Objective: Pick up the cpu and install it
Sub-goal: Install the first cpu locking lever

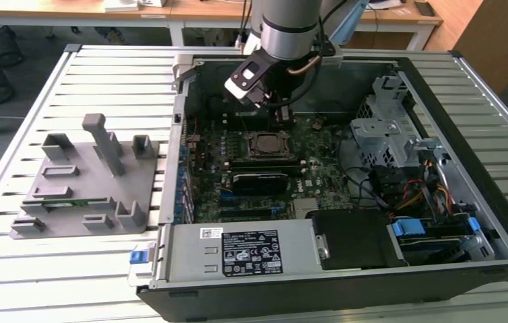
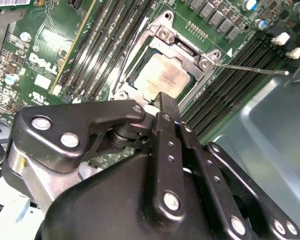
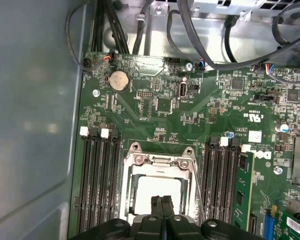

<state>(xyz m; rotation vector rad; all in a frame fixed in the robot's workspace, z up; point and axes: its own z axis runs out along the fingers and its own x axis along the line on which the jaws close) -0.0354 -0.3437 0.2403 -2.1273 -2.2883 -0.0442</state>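
The small square cpu (image 2: 162, 76) has a silvery metal top, smooth, with a dull satin sheen; the socket frame (image 2: 190, 55) holding it is bare bright metal; the green motherboard (image 3: 190, 115) looks glossy and lacquered; the black gripper (image 2: 166, 100) is matt, its screw heads shiny; the grey holder block (image 1: 83, 182) looks like matt plastic; the pale slatted table (image 1: 110, 74) looks like smooth metal; the grey case wall (image 3: 30, 100) is smooth painted metal.
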